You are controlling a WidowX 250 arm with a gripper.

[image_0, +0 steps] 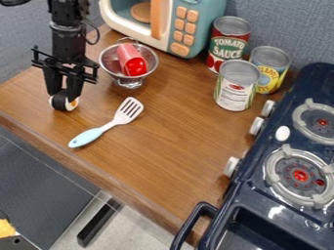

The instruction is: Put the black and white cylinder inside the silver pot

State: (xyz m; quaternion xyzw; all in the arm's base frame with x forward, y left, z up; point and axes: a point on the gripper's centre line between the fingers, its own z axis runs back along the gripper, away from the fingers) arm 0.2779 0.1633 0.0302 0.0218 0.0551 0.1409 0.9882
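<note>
Navy stove [249,201] flanks the wooden counter [170,151] before a grey wall [287,24], while jaws [64,99] are right at the cylinder [60,102].

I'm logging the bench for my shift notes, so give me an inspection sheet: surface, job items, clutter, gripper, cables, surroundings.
Surface: brown wood-grain counter; spills, nothing seen.
Job item, cylinder: black and white cylinder at the counter's left side, outside the pot.
Job item, pot: silver pot with a pink and red object inside.
Clutter: spatula in front of the pot; three cans near the stove.
Gripper: black gripper right at the cylinder; whether it has hold of it, cannot tell.
Cables: black cable looping beside the arm.
Surroundings: toy microwave behind the pot; dark blue toy stove at right; grey wall behind.
</note>
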